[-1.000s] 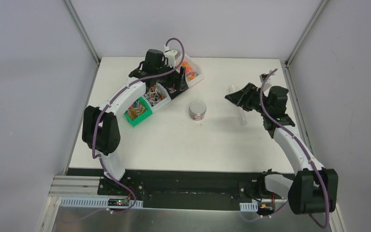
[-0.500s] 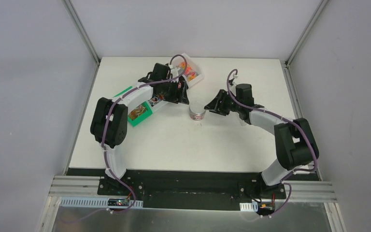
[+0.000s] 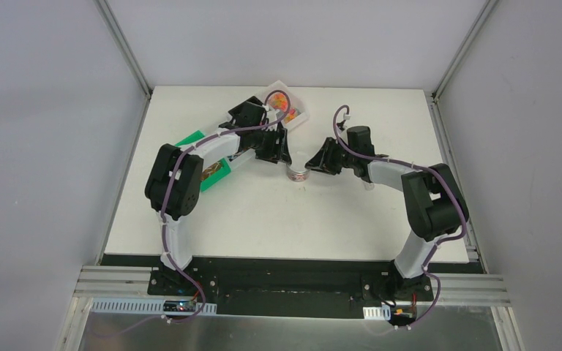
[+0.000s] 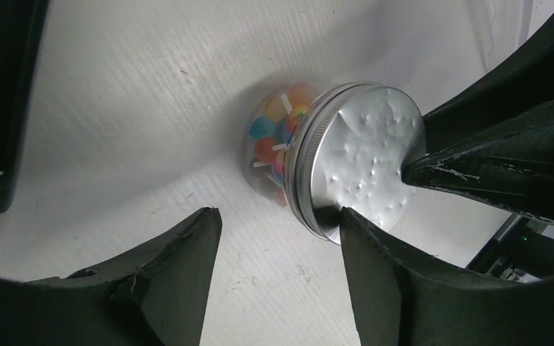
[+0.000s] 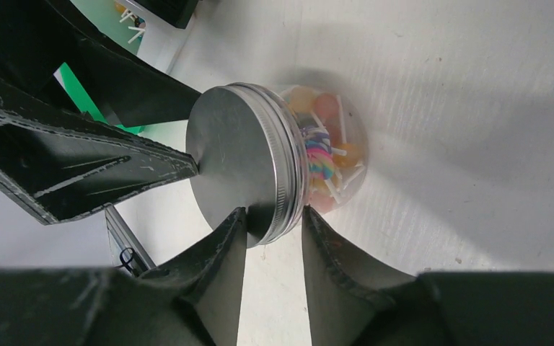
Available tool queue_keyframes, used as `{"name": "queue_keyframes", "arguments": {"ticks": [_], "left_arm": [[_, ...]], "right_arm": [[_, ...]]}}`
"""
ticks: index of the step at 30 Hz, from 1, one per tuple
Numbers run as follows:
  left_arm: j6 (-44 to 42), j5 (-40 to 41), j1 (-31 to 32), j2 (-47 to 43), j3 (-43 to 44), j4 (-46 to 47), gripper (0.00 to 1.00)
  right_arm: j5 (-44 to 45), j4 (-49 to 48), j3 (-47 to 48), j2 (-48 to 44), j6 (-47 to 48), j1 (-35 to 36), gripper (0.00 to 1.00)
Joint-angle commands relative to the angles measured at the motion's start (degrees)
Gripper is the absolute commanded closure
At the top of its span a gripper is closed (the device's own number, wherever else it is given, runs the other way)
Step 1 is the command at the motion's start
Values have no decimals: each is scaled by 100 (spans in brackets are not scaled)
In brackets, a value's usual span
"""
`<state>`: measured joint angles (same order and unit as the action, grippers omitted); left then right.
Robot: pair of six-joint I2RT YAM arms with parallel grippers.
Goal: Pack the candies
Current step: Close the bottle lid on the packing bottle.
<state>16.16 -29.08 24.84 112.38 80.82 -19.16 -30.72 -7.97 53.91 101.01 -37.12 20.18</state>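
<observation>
Many candies (image 4: 278, 137) already sit inside the clear jar (image 3: 298, 174), which stands mid-table (image 3: 263, 212) under its metal lid (image 4: 368, 158). More lie in the white bin (image 3: 300, 113) at the far edge. You appear to be at the lid-sealing step. Your left gripper (image 4: 280, 214) is spread wide around the jar. Your right gripper (image 5: 274, 213) shows a narrow gap at the lid's rim, and whether it pinches the rim cannot be told. Next, the left should brace the jar while the right turns the lid squarely.
</observation>
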Motion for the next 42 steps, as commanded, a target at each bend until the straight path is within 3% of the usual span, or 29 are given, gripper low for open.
{"name": "queue_keyframes", "arguments": {"ticks": [1, 12, 16, 24, 28, 31, 35, 38, 42], "left_arm": [[90, -86, 56, 72, 16, 248, 39], [126, -83, 82, 279, -56, 278, 63], [212, 53, 135, 283, -210, 280, 67], [639, 555, 353, 32, -1393, 576, 70], [1133, 329, 395, -340, -2124, 1163, 74], [1480, 163, 591, -747, -2419, 1525, 73], [1812, 19, 735, -1122, -2428, 1687, 70], [1840, 282, 706, -1435, -2350, 1638, 58], [1787, 494, 523, -1595, -2072, 1509, 48]], "right_arm": [[127, -186, 169, 58, 183, 12, 66], [104, -177, 181, 119, 267, 14, 73], [210, -123, 98, 185, 281, 12, 76], [527, -359, -662, 229, 248, 12, 82], [555, -366, -758, 297, 368, 12, 83], [408, -202, -420, 287, 679, -35, 82], [76, 124, 267, 171, 888, -151, 71], [-347, 251, 653, 47, 942, -231, 58], [-591, 402, 752, -176, 803, -319, 51]]}}
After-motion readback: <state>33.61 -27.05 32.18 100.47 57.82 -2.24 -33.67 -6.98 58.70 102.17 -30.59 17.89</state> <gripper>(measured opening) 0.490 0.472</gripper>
